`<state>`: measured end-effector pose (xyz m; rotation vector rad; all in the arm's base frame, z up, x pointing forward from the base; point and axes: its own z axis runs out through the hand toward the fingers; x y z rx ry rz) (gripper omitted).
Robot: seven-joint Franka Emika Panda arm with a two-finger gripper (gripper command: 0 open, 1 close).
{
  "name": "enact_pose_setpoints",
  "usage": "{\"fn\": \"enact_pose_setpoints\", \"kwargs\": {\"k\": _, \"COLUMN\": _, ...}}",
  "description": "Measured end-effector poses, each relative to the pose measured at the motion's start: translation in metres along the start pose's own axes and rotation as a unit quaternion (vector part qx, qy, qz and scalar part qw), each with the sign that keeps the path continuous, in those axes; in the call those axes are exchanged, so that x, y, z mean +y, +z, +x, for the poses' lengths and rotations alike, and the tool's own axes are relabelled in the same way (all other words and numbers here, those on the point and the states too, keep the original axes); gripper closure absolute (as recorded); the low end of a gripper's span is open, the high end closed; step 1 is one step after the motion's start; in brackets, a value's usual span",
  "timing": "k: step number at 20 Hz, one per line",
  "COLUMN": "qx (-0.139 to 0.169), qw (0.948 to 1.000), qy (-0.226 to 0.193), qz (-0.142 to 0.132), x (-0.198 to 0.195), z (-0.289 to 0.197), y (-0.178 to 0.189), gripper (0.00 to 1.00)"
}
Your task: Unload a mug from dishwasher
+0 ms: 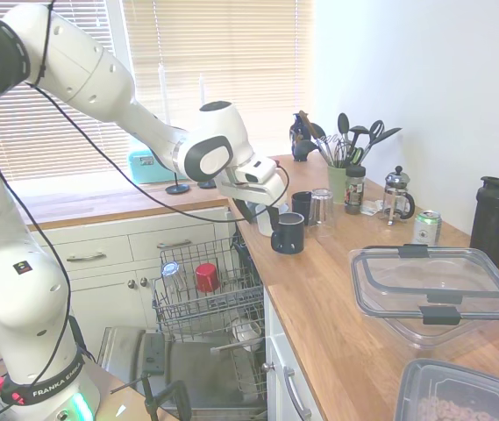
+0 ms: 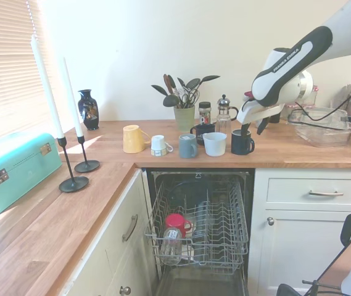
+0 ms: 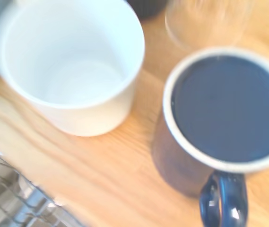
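The dark navy mug (image 1: 288, 235) (image 2: 242, 143) stands upright on the wooden counter, just right of the open dishwasher, handle to the side. My gripper (image 1: 261, 210) (image 2: 253, 128) hangs open just above it and holds nothing. One finger sits over the mug's rim. In the wrist view the mug (image 3: 224, 109) fills the right half, next to a white cup (image 3: 73, 61). The dishwasher rack (image 1: 210, 294) (image 2: 203, 231) is pulled out below over the dropped door (image 1: 188, 368).
A red mug (image 1: 206, 277) (image 2: 175, 223) and a glass remain in the rack. Several cups (image 2: 187, 146) line the counter edge beside the navy mug. A utensil pot (image 1: 338, 175), French press (image 1: 397, 193) and plastic containers (image 1: 433, 289) occupy the counter.
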<state>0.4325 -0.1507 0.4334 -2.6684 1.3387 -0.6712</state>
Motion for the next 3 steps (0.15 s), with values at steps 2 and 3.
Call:
{"fn": "enact_pose_setpoints", "kwargs": {"k": 2, "qx": 0.007, "qw": 0.9999, "qy": -0.001, "qz": 0.008, "x": -0.001, "z": -0.017, "y": -0.025, "gripper": 0.00}}
{"fn": "enact_pose_setpoints", "kwargs": {"k": 3, "qx": 0.011, "qw": 0.9999, "qy": -0.002, "qz": 0.010, "x": -0.001, "z": -0.027, "y": -0.036, "gripper": 0.00}}
